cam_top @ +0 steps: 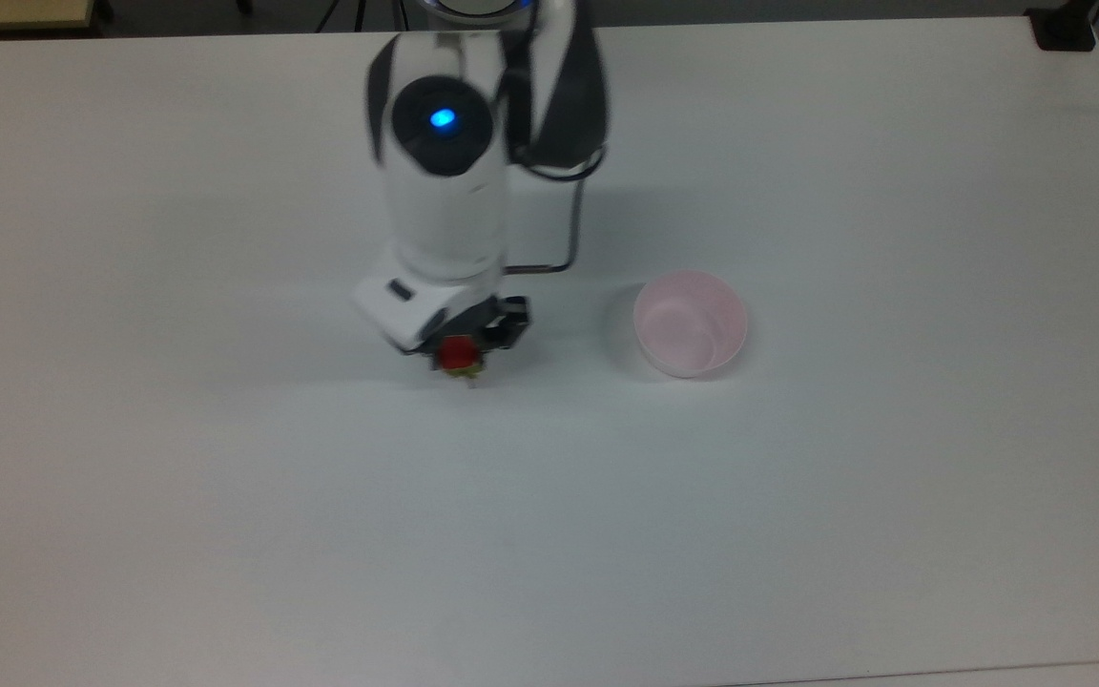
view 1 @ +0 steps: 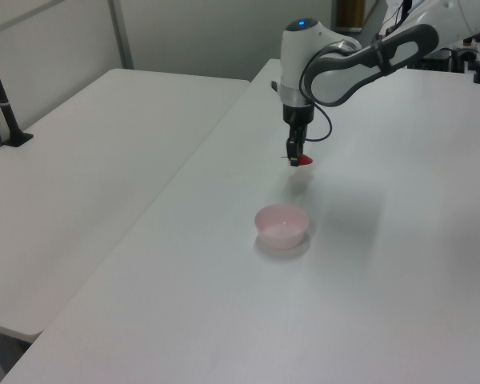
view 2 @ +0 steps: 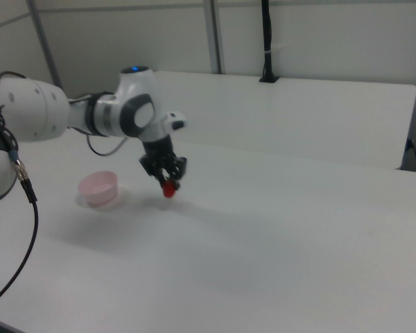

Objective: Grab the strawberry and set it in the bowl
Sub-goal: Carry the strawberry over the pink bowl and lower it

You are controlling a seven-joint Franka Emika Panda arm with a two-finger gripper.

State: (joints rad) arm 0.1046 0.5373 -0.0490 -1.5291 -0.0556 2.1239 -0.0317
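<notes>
My gripper (cam_top: 460,355) (view 1: 298,159) (view 2: 168,185) is shut on the small red strawberry (cam_top: 457,353) (view 1: 305,160) (view 2: 168,189) and holds it lifted off the white table. Green leaves poke out below the fingers in the top view. The pale pink bowl (cam_top: 691,322) (view 1: 282,225) (view 2: 99,189) stands empty on the table, to the top view's right of the gripper, with a clear gap between them. In the left view the bowl lies nearer the camera than the strawberry; in the right view it sits to the right view's left of the gripper.
The white table (cam_top: 549,534) carries just the bowl. A second white table (view 1: 80,184) adjoins it on the left view's left, with a black post (view 1: 2,96) clamped on it. A black clamp (cam_top: 1063,29) sits at the top view's far right corner.
</notes>
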